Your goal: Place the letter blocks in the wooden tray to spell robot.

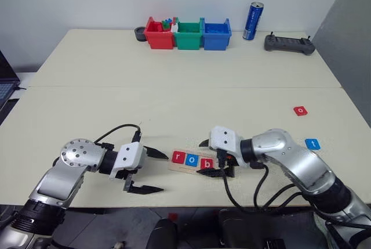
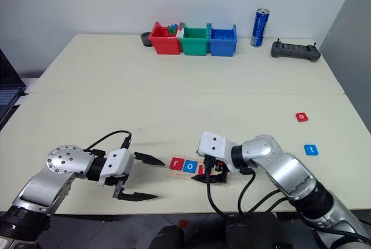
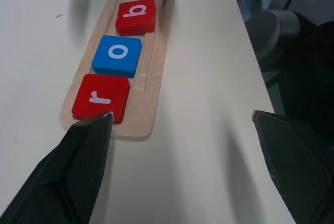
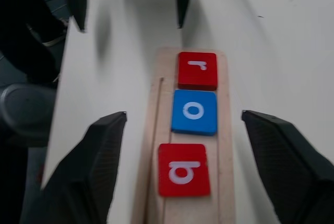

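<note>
The wooden tray [image 1: 174, 165] lies near the table's front edge. Three letter blocks sit in its groove: a red r [image 1: 177, 157], a blue o [image 1: 191, 159] and a red b [image 1: 206, 162]. My right gripper [image 1: 206, 157] hovers open over the tray's right end, its fingers [image 4: 104, 151] spread to either side of the b block and holding nothing. My left gripper [image 1: 164, 172] is open just left of the tray's r end, empty. A loose red o block [image 1: 299, 110] and a blue t block [image 1: 312, 143] lie flat on the table to the right.
Red [image 1: 157, 35], green [image 1: 189, 35] and blue bins [image 1: 216, 35] stand in a row at the back, next to a blue can [image 1: 253, 21] and a black controller [image 1: 289, 43]. A laptop corner [image 1: 4, 86] shows at the far left. The table's front edge runs just below the tray.
</note>
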Controlling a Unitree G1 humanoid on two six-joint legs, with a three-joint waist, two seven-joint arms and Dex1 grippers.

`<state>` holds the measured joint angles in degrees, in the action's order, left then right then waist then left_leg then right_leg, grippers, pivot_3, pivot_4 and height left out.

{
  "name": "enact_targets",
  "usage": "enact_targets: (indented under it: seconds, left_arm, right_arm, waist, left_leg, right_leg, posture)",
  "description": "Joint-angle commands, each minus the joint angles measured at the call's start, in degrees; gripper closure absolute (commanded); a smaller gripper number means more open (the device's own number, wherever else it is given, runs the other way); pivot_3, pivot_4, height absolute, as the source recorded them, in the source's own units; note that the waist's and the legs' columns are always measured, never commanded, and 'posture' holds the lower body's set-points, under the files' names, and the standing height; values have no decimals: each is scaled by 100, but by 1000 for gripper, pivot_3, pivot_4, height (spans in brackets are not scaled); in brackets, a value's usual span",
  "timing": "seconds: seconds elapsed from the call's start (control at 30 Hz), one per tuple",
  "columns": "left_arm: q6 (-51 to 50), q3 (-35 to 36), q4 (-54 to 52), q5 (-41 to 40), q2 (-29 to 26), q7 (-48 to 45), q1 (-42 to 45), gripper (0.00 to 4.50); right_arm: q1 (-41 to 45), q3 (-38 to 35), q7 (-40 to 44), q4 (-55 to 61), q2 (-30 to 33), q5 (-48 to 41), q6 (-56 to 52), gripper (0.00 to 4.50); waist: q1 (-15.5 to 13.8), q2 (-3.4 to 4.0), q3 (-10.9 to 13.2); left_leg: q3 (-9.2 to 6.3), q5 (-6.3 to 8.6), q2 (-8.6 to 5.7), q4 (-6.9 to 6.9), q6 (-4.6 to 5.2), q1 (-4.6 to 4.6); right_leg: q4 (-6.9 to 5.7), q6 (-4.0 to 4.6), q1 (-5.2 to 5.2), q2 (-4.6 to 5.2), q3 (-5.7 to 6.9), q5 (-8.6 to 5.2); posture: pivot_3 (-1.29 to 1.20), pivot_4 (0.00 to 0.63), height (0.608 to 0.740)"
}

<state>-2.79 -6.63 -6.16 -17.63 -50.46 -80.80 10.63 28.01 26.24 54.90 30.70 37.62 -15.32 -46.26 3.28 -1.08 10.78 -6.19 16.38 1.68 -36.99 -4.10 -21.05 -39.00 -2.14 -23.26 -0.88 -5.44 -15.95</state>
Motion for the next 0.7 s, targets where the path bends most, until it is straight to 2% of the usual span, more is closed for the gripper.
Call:
enact_targets:
  seconds: [0.03, 0.23, 0.27, 0.7]
  left_arm:
    - [1, 101, -19, -77, -65, -63, 103, 0]
    - [116, 138, 145, -51, -52, -129, 90, 0]
    - [142, 140, 169, -44, -49, -139, 83, 0]
    - [2, 102, -98, -58, -34, 17, 13, 0]
  right_arm:
    - [-137, 24, 220, 294, 184, -100, 192, 2144]
    - [98, 318, 306, 25, 113, 81, 286, 4369]
    - [145, 383, 281, -58, 81, 148, 291, 4480]
    - [145, 690, 231, -221, 89, 551, 293, 4480]
  waist:
    - [2, 0, 0]
    - [39, 0, 0]
    - [38, 0, 0]
    - [10, 0, 0]
  left_leg:
    - [1, 0, 0, 0, 0, 0]
    - [2, 0, 2, 0, 0, 5]
    - [2, 0, 2, 0, 0, 5]
    - [1, 0, 1, 0, 0, 1]
  right_leg:
    - [0, 0, 0, 0, 0, 0]
    - [-4, -3, 0, -3, -2, -2]
    - [-4, -4, -1, -3, -2, -2]
    - [-1, 0, -1, 0, 0, 0]
  posture:
    - [0, 150, 740]
    - [0, 150, 740]
    - [0, 150, 740]
    - [0, 150, 740]
